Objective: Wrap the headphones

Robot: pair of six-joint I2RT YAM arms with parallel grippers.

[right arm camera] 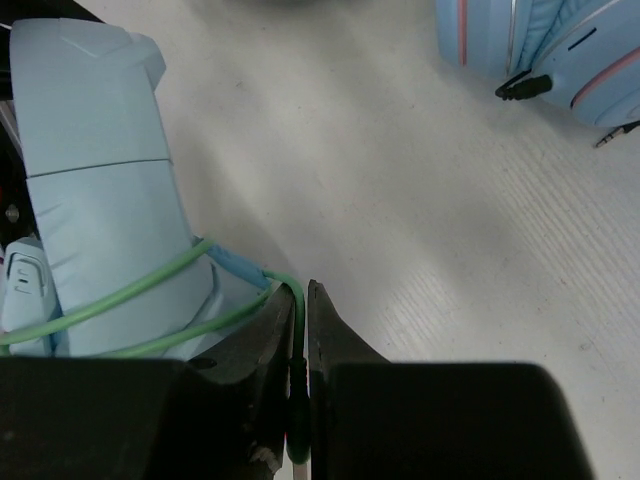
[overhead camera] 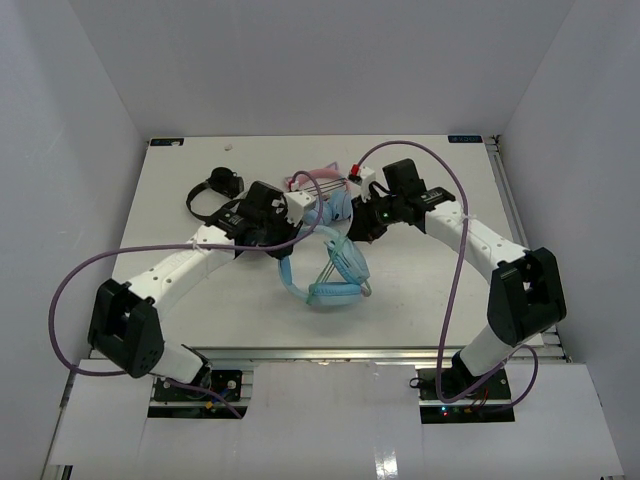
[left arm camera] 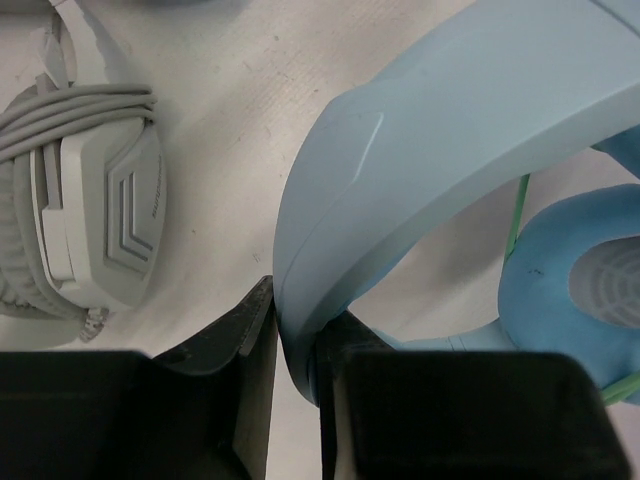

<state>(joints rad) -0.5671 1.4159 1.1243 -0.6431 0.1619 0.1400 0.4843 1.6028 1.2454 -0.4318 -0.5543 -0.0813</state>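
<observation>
Pinching the headband of the light-blue padded over-ear headphones, the left gripper has its black fingers clamped tight; the right gripper squeezes the thin pale-green cable between closed fingers. The headphones lie just on the near side of the pink cat-ear pair. Pulling too hard could drag the cable through that pinch, or slide its loops off the smooth band.
</observation>
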